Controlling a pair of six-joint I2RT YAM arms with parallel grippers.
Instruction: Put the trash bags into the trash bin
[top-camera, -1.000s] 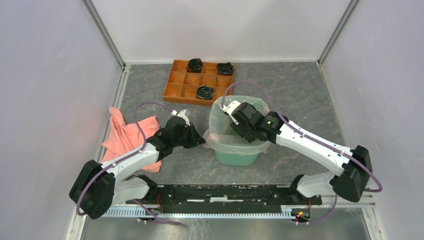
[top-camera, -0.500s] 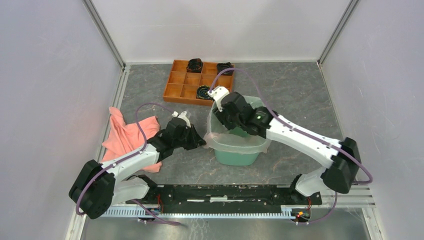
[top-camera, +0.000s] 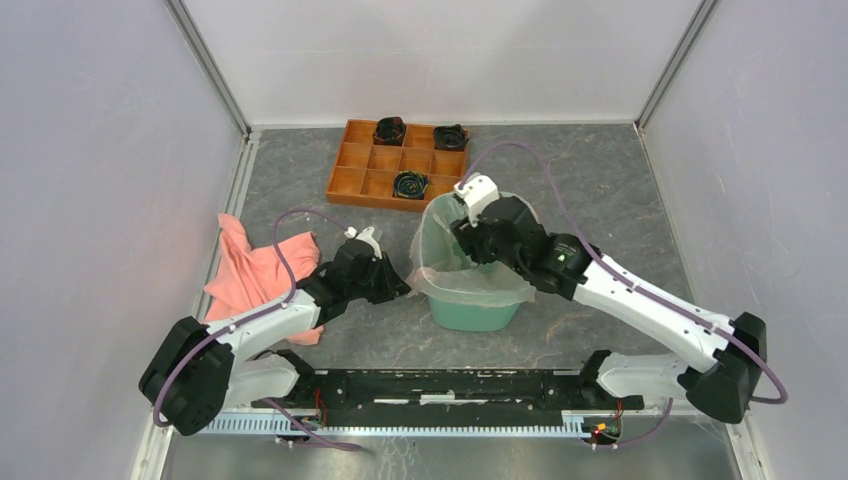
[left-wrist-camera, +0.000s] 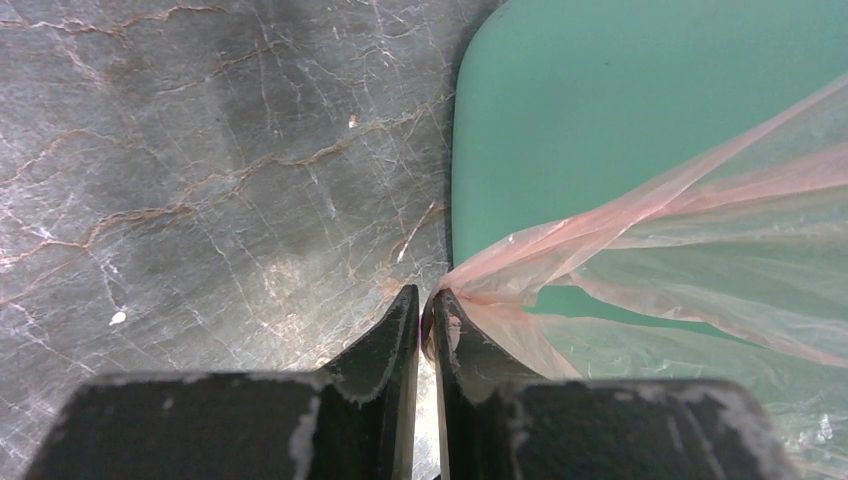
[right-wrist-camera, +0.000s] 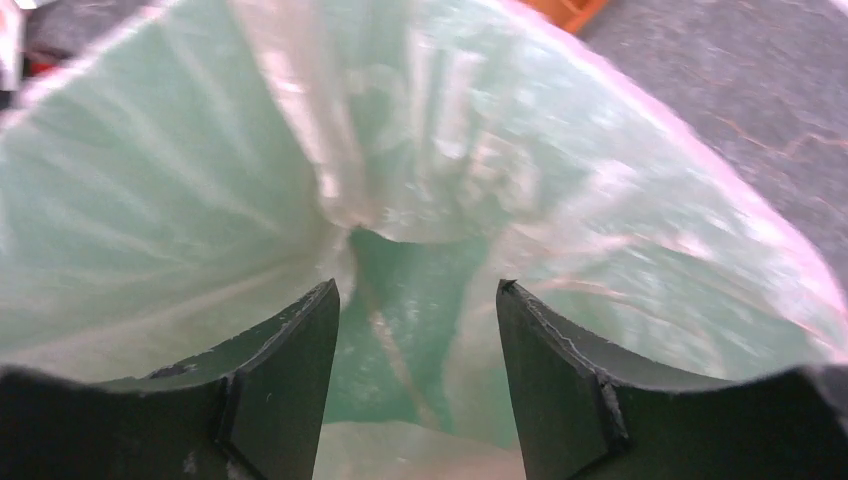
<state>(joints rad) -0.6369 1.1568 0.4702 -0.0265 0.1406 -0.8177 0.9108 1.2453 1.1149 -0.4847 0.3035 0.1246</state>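
The mint-green trash bin (top-camera: 478, 312) stands at mid-table, lined by the translucent pale-pink trash bag (top-camera: 440, 250), whose film hangs over the rim. My left gripper (top-camera: 402, 284) is at the bin's left side, shut on a pinched corner of the bag (left-wrist-camera: 640, 225) just outside the bin wall (left-wrist-camera: 600, 100). My right gripper (top-camera: 463, 242) is open and points down into the bin's mouth. Its fingers (right-wrist-camera: 290, 350) straddle empty space above the bag's inner folds (right-wrist-camera: 200, 200), gripping nothing.
An orange compartment tray (top-camera: 358, 158) lies behind the bin with three black objects in it (top-camera: 410, 184). A salmon-pink cloth (top-camera: 255, 272) lies left of my left arm. Enclosure walls stand on the left, far and right sides.
My right gripper swung out to the bin's far-left rim, then back over the bin's mouth, and its arm shifted right. My left gripper stayed shut on the bag corner.
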